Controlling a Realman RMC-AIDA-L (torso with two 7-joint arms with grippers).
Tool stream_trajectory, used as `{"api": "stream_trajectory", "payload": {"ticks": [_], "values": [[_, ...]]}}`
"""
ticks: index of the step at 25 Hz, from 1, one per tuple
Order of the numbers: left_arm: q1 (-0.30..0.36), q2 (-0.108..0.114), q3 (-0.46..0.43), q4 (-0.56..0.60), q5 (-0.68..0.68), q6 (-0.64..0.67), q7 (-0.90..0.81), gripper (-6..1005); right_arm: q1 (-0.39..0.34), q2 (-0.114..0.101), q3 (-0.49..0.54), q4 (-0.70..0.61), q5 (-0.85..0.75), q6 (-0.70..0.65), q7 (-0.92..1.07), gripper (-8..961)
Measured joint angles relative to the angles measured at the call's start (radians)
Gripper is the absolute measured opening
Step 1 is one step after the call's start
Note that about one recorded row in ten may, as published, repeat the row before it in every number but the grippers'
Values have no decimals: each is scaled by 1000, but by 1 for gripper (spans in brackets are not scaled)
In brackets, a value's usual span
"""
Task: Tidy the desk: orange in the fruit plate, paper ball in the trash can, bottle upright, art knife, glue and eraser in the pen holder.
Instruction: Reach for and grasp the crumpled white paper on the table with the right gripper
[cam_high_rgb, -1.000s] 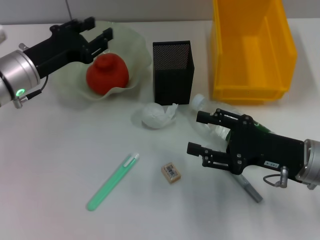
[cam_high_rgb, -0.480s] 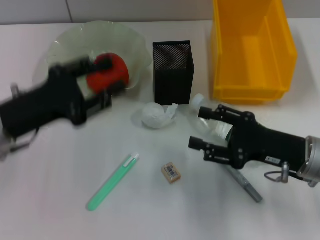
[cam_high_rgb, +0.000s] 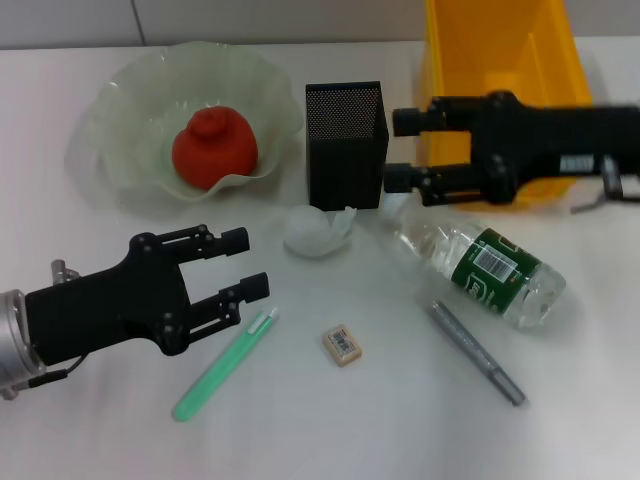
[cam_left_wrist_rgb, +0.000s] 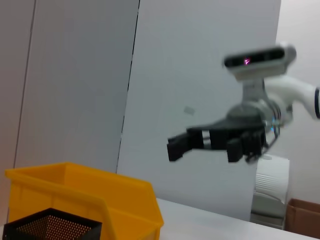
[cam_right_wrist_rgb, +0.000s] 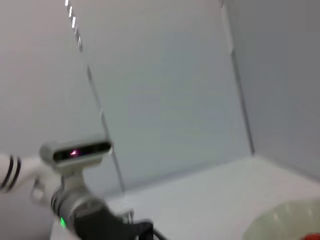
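Red-orange orange (cam_high_rgb: 214, 149) sits in the fruit plate (cam_high_rgb: 110, 110), released.
Left gripper (cam_high_rgb: 242, 267) has moved beside the green glue stick (cam_high_rgb: 225, 364), empty, fingers spread; right gripper (cam_high_rgb: 402, 149) has lifted off the lying bottle (cam_high_rgb: 478, 263), likewise open.

No text reads — just barcodes on the bottle (cam_high_rgb: 480, 262) and eraser (cam_high_rgb: 342, 344).

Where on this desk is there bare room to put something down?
Bare desk lies between the eraser and the grey pen, and along the near edge below the green stick. It is crowded around the pen holder: the paper ball, the lying bottle and the right gripper sit close together. The left gripper hovers beside the green stick.
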Motion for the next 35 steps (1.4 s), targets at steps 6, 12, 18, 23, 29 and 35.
{"api": "stream_trajectory", "payload": {"ticks": [6,12,18,23,29,35], "values": [[-2,0,-1,-22,0,-19,6,521,111,-2,-128,-355,-274,-26,322,751],[-7,-2,1,-34,0,-22,12,521,259,-2,-269,-362,-486,-9,512,751],[-8,-2,1,-34,0,-23,12,520,327,1,-431,-307,-548,89,556,751],[-7,-2,1,-35,0,-24,12,520,339,3,-542,-305,-568,174,538,750],[-8,-2,1,-35,0,-30,12,520,334,5,-685,-274,-571,297,536,750],[-8,-2,1,-35,0,-31,12,519,329,7,-775,-220,-591,410,538,750]]}}
